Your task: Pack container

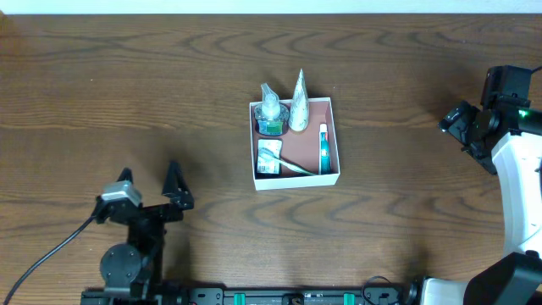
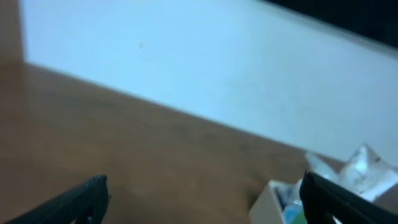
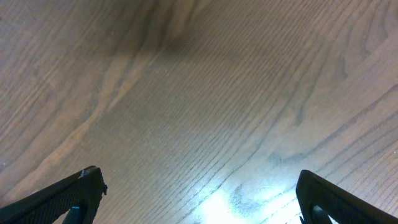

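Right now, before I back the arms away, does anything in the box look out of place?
Nothing looks spilled or damaged. One oddity: the wrapped bottle and the wrapped cone at the far wall of the box reach past its rim in the overhead view, so they seem to stand tall rather than lie flat.

- The right gripper point(image 3: 199, 177) stands wide apart, its two dark fingers point(image 3: 71, 196) poking into the frame at 8 o'clock and 4 o'clock.
- Only the tips show; the rest is cut off by the lower edge.
- A brown wooden table point(image 3: 205, 81) fills the whole view, and its wood shows between the tips.
- The grain runs in long curved lines from about 7 o'clock up toward 1 o'clock.
- A bright patch of glare point(image 3: 233, 202) lies on the wood at 6 o'clock.
- A darker, soft-edged shadow point(image 3: 158, 34) sits at 11 o'clock.
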Controlling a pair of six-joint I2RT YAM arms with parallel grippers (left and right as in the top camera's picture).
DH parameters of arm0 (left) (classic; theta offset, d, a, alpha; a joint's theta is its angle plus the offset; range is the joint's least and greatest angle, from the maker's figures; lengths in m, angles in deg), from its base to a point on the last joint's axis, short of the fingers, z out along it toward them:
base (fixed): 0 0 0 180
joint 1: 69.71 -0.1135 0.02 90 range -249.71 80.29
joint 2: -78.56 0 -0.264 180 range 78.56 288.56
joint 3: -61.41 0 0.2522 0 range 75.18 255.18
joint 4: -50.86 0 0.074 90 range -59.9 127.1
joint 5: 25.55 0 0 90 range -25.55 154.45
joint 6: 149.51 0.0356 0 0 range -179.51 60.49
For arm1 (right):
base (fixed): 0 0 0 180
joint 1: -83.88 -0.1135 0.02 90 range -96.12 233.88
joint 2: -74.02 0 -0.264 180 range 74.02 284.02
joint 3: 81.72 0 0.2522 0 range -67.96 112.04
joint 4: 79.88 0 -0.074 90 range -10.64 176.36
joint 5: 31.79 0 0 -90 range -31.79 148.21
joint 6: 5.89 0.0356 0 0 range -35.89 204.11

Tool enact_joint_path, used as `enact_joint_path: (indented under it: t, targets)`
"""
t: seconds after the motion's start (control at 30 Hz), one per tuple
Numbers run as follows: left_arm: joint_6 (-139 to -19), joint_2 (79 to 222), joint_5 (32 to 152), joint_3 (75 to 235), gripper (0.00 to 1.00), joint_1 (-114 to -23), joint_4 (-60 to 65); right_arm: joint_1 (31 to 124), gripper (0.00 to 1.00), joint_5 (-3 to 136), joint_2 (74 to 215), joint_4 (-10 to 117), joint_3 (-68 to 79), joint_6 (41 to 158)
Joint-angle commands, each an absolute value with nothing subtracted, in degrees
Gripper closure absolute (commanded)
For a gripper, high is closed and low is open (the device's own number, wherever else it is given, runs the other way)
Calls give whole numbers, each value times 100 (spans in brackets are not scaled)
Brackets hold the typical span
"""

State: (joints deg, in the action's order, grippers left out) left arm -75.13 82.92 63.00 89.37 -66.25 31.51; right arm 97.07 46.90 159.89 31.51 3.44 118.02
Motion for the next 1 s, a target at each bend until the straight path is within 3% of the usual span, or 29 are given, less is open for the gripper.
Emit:
enact_joint_path:
  t: [0.0, 0.33, 0.97]
  targets:
    - [-7449, 8224, 6713, 8559, 2, -6636, 3663, 9738, 1, 4668, 16017, 3146, 350, 11791]
    - [-7462, 7861, 6774, 7908, 2, -6638, 4351, 9738, 1, 4668, 16017, 3146, 350, 11789]
    - [-7456, 7863, 6525, 7540, 2, -6811, 3744, 9738, 1, 4668, 16017, 3146, 350, 11789]
